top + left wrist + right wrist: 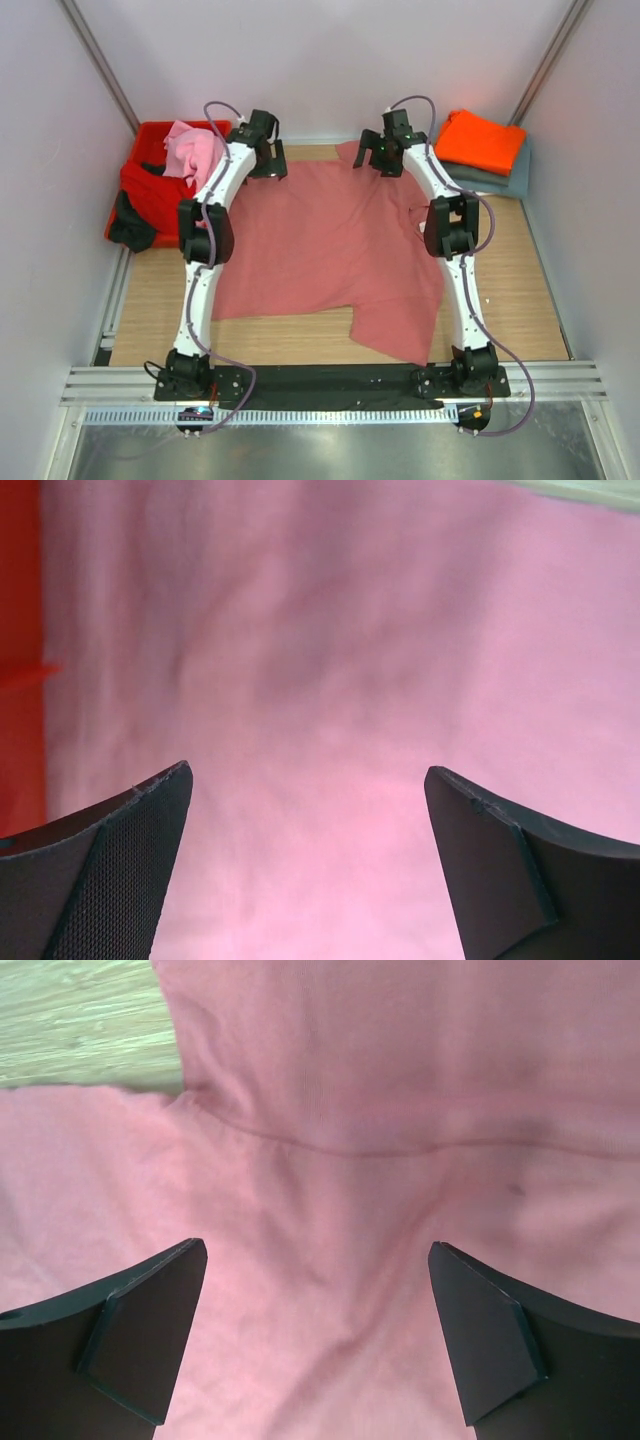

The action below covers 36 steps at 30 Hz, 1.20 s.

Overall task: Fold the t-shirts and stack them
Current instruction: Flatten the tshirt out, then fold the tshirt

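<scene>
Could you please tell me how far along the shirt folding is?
Done: an orange shirt lies folded on a folded grey-blue shirt at the far right. In hand: the salmon-pink shirt is spread out, with the left gripper and right gripper open over its far edge. Left: folding it, plus the light pink shirt, red shirt and dark shirt in the red crate.

We take this for a robotics lab test cell. Plain white panels close it in from 9 through 12 to 3 o'clock. At 6 o'clock an aluminium rail edges the wooden tabletop, with the left arm and right arm bolted there.
</scene>
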Available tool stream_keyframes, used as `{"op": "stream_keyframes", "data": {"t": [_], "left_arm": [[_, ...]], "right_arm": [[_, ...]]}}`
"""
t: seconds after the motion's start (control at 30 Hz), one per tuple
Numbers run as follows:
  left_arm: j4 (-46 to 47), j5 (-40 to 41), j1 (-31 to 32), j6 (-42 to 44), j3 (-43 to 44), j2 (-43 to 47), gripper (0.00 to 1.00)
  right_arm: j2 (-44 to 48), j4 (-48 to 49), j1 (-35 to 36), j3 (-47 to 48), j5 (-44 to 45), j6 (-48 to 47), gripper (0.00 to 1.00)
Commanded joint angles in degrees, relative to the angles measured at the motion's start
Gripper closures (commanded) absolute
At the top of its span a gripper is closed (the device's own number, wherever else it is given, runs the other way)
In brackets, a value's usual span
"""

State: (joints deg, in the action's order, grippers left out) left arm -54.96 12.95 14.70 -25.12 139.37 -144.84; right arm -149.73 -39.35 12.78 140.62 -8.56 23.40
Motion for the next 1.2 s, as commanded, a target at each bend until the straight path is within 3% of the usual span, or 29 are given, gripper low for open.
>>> {"op": "stream_keyframes", "data": {"t": [0.0,0.07,0.17,0.2,0.27,0.3,0.37,0.47,0.5,0.53,0.6,0.73,0.87,1.0,1.17], "left_arm": [[-1.5,1.2,3.2,-0.4,-1.5,16.3,0.00],[-4.9,4.2,5.5,-1.4,-4.8,23.7,0.00],[0.3,11.2,9.9,-3.1,-23.9,35.3,0.00],[2.3,12.9,10.4,-5.8,-35.8,43.1,0.00],[5.5,11.9,10.7,-9.7,-46.7,51.0,0.00],[5.9,11.3,10.7,-13.9,-56.3,58.0,0.02],[8.4,10.1,10.5,-17.2,-70.7,64.0,0.03],[9.7,5.5,10.1,-23.0,-84.3,75.3,0.06],[9.6,5.5,10.1,-23.0,-87.0,75.3,0.07],[9.6,4.0,10.0,-25.7,-89.3,79.3,0.07],[9.6,3.7,9.9,-29.1,-96.6,83.1,0.06],[8.4,4.0,9.9,-38.3,-105.5,90.3,0.02],[8.9,8.9,9.9,-44.0,-113.2,98.7,0.08],[9.9,13.3,9.7,-44.7,-114.7,100.5,0.16],[11.4,17.7,9.3,-45.1,-113.3,96.1,0.20]], "right_arm": [[15.4,-0.6,0.4,-1.3,6.1,-2.0,0.00],[19.8,-2.7,0.6,-6.1,11.5,-1.6,0.01],[32.7,-3.1,2.2,-19.3,20.8,-1.5,0.03],[36.1,-2.8,2.9,-23.3,22.9,-1.9,0.04],[47.0,-2.2,5.1,-37.0,29.1,-0.3,0.05],[50.6,-1.3,6.0,-46.8,30.2,0.8,0.04],[63.0,1.7,7.3,-57.3,27.9,5.9,0.05],[82.1,9.3,10.9,-84.3,23.0,10.8,0.04],[85.7,10.1,11.7,-84.4,21.8,12.3,0.03],[88.9,10.4,14.3,-91.1,21.1,14.8,0.03],[96.1,7.9,16.7,-96.5,21.5,17.0,0.02],[101.1,2.6,20.9,-99.7,23.0,20.1,0.03],[103.2,1.5,22.4,-101.0,22.9,20.7,0.03],[104.1,0.8,22.8,-101.2,22.3,21.0,0.04],[103.9,-6.3,24.5,-101.2,31.0,25.7,0.06]]}}
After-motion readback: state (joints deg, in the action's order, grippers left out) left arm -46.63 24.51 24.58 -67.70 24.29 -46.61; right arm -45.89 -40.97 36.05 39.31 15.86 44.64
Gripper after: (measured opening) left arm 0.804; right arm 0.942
